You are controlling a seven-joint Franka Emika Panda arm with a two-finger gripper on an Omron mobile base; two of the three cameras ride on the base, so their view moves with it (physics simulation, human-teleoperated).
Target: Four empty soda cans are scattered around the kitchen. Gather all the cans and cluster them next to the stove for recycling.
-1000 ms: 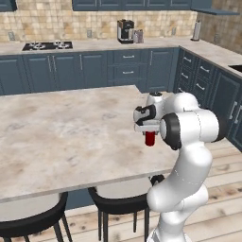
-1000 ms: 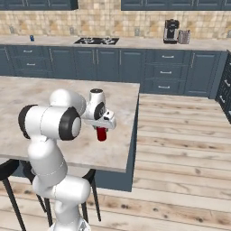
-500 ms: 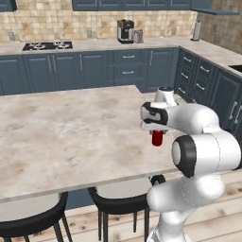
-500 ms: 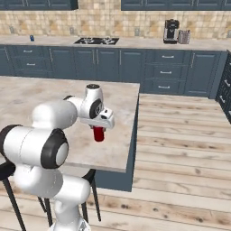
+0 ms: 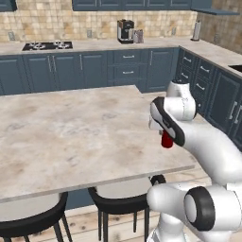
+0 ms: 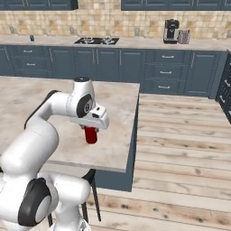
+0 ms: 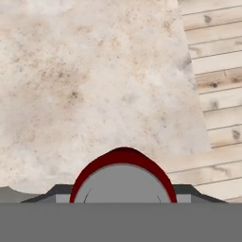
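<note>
A small bright red soda can (image 6: pixel 91 135) with a flat silvery top hung upright beneath the white arm's two-finger gripper (image 6: pixel 91 131), clamped between the jaws and lifted clear of the surface. It was a plain, smooth cylinder with no marking that could be read. From the left base view the red can (image 5: pixel 166 140) showed just under the hand, over the right edge of the beige speckled stone island top (image 5: pixel 71 137). From the right base view it hung over the island's right part, near the front right corner (image 6: pixel 124 169). In the hand view the can's grey top with its red rim (image 7: pixel 123 177) sat between the two dark finger tips (image 7: pixel 56 191), above the stone close to where it ended at the pale wooden plank floor (image 7: pixel 212 85).

One red can was in plain sight. On the back counter's left end stood one tiny blue thing (image 6: pixel 31 38), too small to tell with certainty as a can. One flat black gas cooktop (image 6: pixel 96 41) lay on that back counter, well apart from the held can; it also showed in the left base view (image 5: pixel 47 45). One black-and-silver coffee machine (image 6: pixel 170 31) stood further right along the counter, with one grey canister (image 6: pixel 184 36) just beside it. Two dark round stools (image 5: pixel 120 201) stood under the island's front edge.
</note>
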